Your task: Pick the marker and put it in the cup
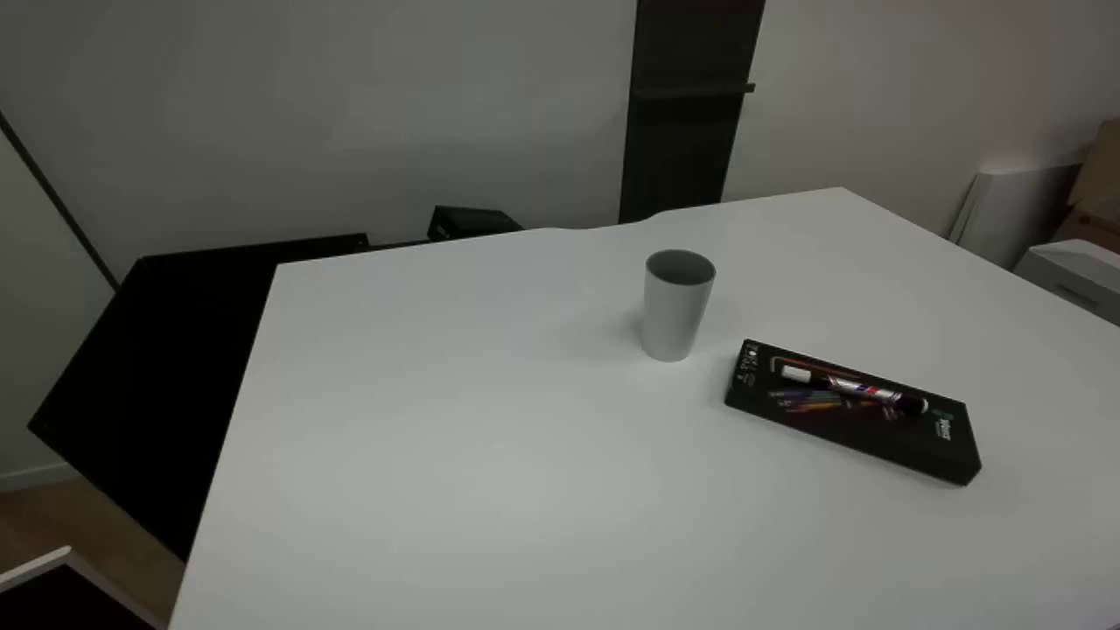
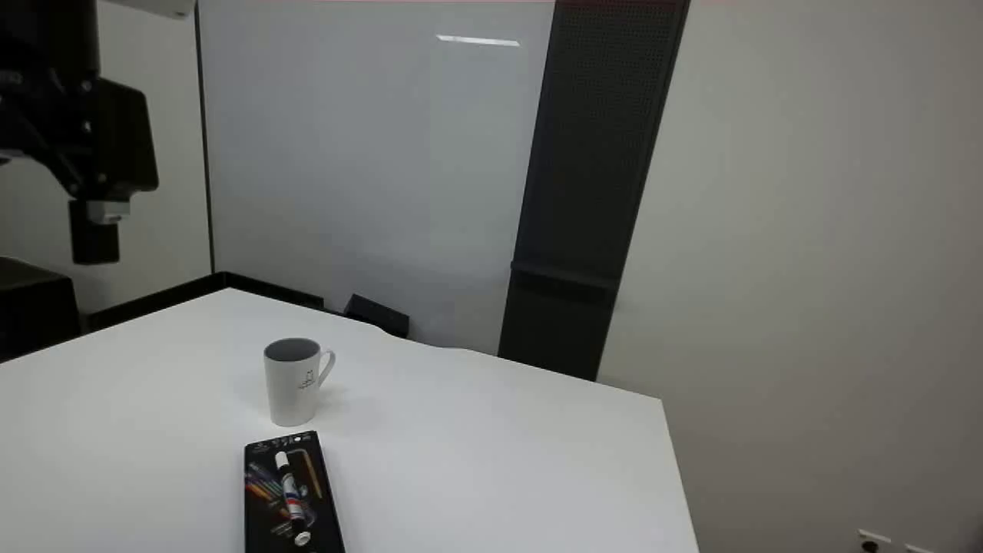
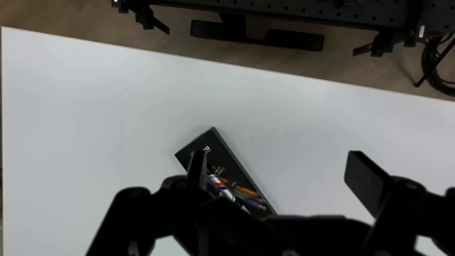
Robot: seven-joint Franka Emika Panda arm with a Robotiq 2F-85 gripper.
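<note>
The gripper point(image 3: 276, 167) stood spread wide, its two dark fingers point(image 3: 197, 172) well apart. In an exterior view it hung at the upper left, raised clear of the tabletop. Seen from the wrist, one finger hid part of the marker point(image 1: 862, 390) and part of the black box point(image 1: 949, 448) below.

The marker lay flat on the box — on its printed top, roughly along its length, with the white end toward the cup point(image 1: 674, 311). The cup stood upright near one short end of the box, the two not touching; an exterior view also showed its handle point(image 2: 328, 369) and a small drawing on its side.

Cup and box both rested on the white table point(image 1: 420, 429). Farther out, a tall dark panel point(image 2: 591, 184) rose behind the table in both exterior views, and the wrist view took in brownish floor point(image 3: 81, 25) past the table's edge.
</note>
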